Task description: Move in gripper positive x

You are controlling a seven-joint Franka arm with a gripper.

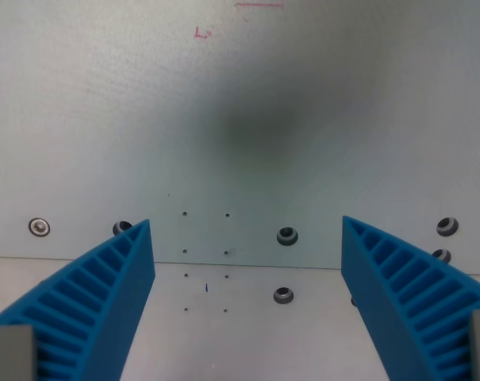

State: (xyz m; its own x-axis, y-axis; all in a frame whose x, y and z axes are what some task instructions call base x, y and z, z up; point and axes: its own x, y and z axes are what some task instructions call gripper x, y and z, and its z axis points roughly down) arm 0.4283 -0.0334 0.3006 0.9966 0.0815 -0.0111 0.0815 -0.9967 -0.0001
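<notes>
My gripper is open and empty, its two blue ribbed fingers spread wide. One finger is at the wrist view's left and the other at the wrist view's right. Between and beyond them lies a pale grey metal table plate. No object is held or lies between the fingers. A soft dark shadow falls on the plate above the gripper.
The plate has several screw holes and bolts, such as one bolt, another and a screw at the left. A seam crosses the plate. Faint red pen marks sit near the top.
</notes>
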